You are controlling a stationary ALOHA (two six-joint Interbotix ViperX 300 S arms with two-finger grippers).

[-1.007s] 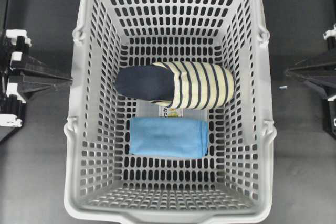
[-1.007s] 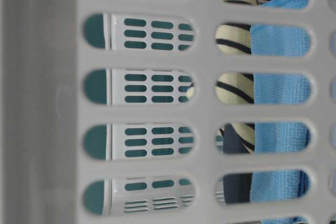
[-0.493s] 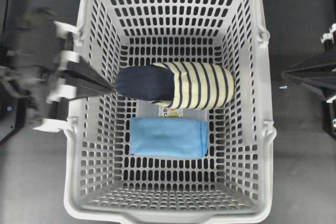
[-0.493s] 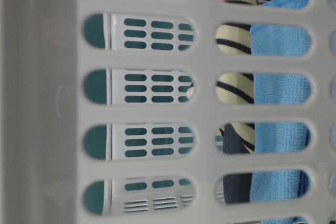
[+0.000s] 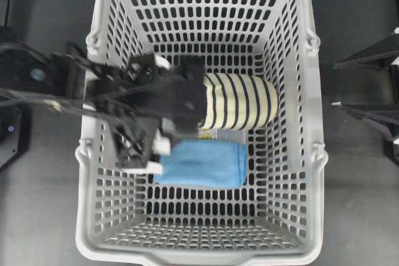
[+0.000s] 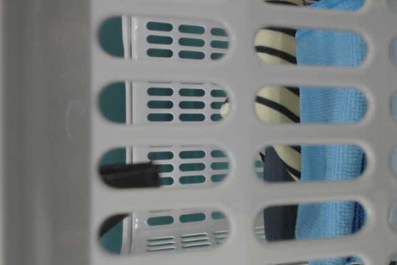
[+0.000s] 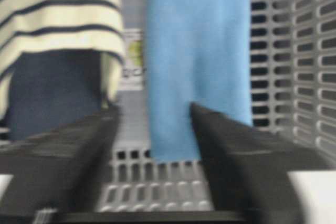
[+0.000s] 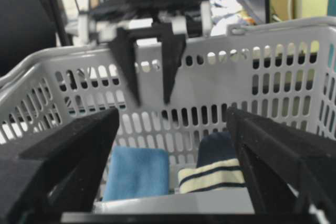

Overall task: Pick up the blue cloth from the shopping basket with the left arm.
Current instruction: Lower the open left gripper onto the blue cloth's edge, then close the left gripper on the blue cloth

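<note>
1. The left arm (image 5: 93, 91) has swung in fast from the side, and its fingers (image 5: 144, 147) now hang inside the shopping basket (image 5: 199, 250). A second ago it was already coming in over the rim.

2. The blue cloth (image 5: 199, 163) lies flat and folded on the basket floor, in the near half. It sits just beside the striped slipper (image 5: 240, 101), and it has not moved.

3. The left fingers are open wide. In the left wrist view the near end of the cloth shows between the two fingers (image 7: 236, 150). They hold nothing yet. From the right wrist view they look to be up above the cloth, not touching it.

4. The arm now covers the dark heel end of the slipper.

5. The right fingers (image 8: 173, 156) are open wide too and wait outside the basket.

6. So the reach is nearly done. I think the next move is to go down and pinch that end of the cloth, and not the slipper
</note>
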